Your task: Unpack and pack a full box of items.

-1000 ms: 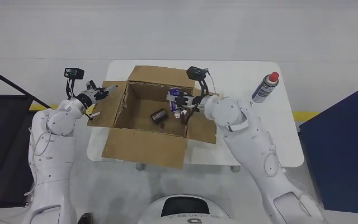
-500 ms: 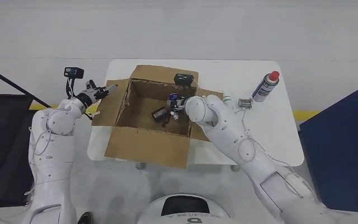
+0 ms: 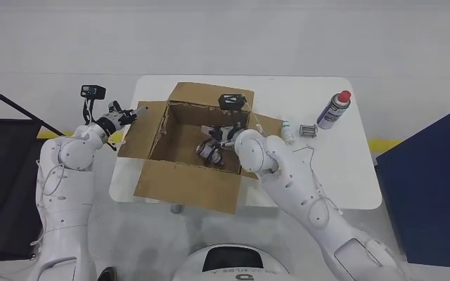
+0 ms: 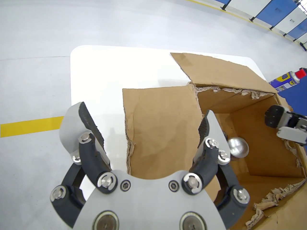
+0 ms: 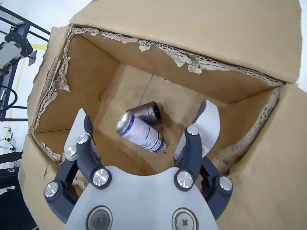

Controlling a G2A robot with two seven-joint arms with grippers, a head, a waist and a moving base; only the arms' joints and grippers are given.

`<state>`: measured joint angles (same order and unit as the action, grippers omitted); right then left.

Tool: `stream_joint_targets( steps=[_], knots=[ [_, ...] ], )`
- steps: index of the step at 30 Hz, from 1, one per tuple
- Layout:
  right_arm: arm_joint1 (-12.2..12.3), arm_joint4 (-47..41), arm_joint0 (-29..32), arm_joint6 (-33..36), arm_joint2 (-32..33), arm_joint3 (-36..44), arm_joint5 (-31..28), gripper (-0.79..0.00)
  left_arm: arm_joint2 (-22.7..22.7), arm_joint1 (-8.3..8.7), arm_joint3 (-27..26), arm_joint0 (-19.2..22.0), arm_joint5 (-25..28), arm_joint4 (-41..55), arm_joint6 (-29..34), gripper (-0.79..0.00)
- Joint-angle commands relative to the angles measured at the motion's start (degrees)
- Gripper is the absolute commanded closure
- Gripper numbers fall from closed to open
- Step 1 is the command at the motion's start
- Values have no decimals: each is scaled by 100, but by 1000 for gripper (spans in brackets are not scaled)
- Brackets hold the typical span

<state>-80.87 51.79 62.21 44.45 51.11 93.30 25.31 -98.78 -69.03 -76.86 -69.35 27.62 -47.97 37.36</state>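
Note:
An open cardboard box point(image 3: 207, 95) stands on the white table point(image 3: 316, 175). On its floor a white and purple spray can point(image 5: 141, 135) lies tilted against a dark metal cylinder point(image 5: 150, 112). My right gripper point(image 5: 144, 111) hangs open inside the box just above them, touching neither. From above, the can point(image 3: 209, 149) lies just below the right gripper point(image 3: 218, 137). My left gripper point(image 4: 144, 111) is open and empty over the box's left flap point(image 4: 160, 125), also seen at the table's left edge point(image 3: 137, 112). The can's silver end point(image 4: 238, 147) shows past the flap.
A blue spray can with a red cap point(image 3: 332, 109) stands at the table's back right. A small bottle point(image 3: 287, 131) and a small metal clip point(image 3: 308, 130) lie just right of the box. The box's torn flaps point(image 5: 191, 37) spread outward on every side.
My right gripper carried the white and purple can from the box's right rim down into the box and let go of it. The left arm stayed still.

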Motion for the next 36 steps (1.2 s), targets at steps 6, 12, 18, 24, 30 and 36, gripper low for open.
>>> stream_joint_targets(
  steps=[6, 12, 18, 24, 30, 36],
  knots=[
    [238, -971, 1173, -487, 1351, 1866, -1127, -785, 0, 0, 0, 0, 0, 0, 0, -785],
    [386, -1597, 2210, -1231, 2792, 2627, -1645, -785, 0, 0, 0, 0, 0, 0, 0, -785],
    [418, -1770, 2418, -1209, 3110, 2638, -1671, -785, 0, 0, 0, 0, 0, 0, 0, -785],
    [449, -1400, 2279, -673, 2935, 2070, -1471, -785, 0, 0, 0, 0, 0, 0, 0, -785],
    [422, -1026, 1510, 18, 2268, 1027, -1135, -785, 0, 0, 0, 0, 0, 0, 0, -785],
    [359, -1211, 1080, 28, 1844, 554, -1167, -785, -52, 8, -121, -121, -109, 201, -270, -785]
  ],
)
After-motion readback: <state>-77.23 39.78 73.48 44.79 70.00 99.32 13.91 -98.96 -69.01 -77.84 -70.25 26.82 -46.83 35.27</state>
